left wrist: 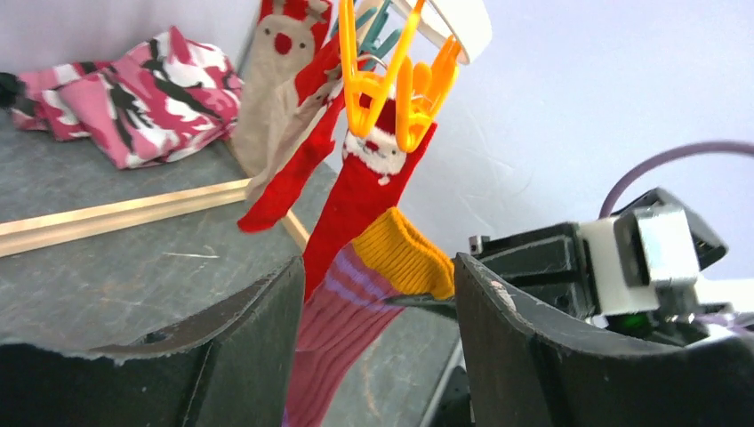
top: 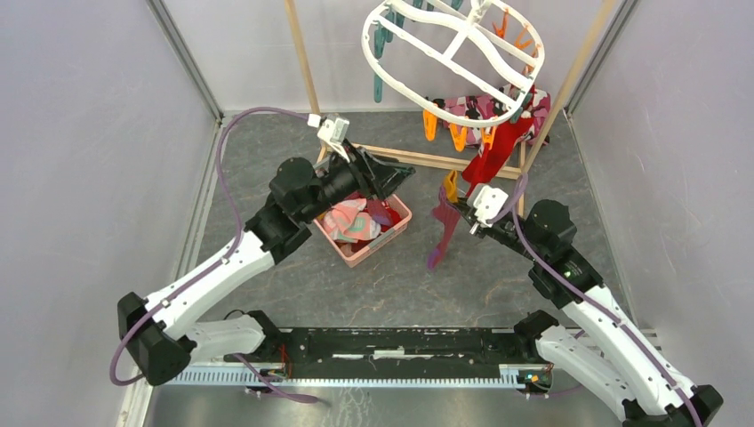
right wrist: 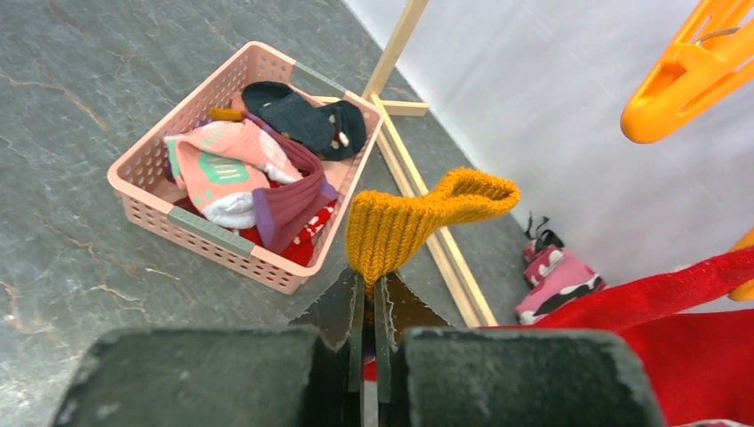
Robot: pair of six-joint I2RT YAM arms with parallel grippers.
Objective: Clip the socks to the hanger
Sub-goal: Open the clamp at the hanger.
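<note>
Striped sock (top: 443, 233), magenta/purple with a mustard cuff (right wrist: 418, 222), hangs in the air below the hanger (top: 465, 36), not clipped. It is just beside the red sock (top: 498, 147) already pegged on the hanger's near rim.

Right gripper (right wrist: 369, 294): jaws pinched together on the cuff edge, and the rest of the sock dangles under it toward the floor.

Left gripper (left wrist: 378, 267): fingers (left wrist: 240, 356) spread apart, gripping nothing. In its wrist view the striped sock sits in the gap between them; can't tell whether either finger touches it. From the top view this gripper sits above the far side of the pink basket (top: 394, 233).

Orange pegs (left wrist: 391, 98) hold a red Santa-face sock (left wrist: 364, 191) directly above the mustard cuff. A beige reindeer sock (left wrist: 271, 80) hangs to its left.

The basket is on the floor between the arms, with pink, white, dark and red socks loose inside. Wooden rack base bar (top: 427, 158) runs behind it. Pink camo cloth (left wrist: 133, 98) lies on the floor past the bar.
</note>
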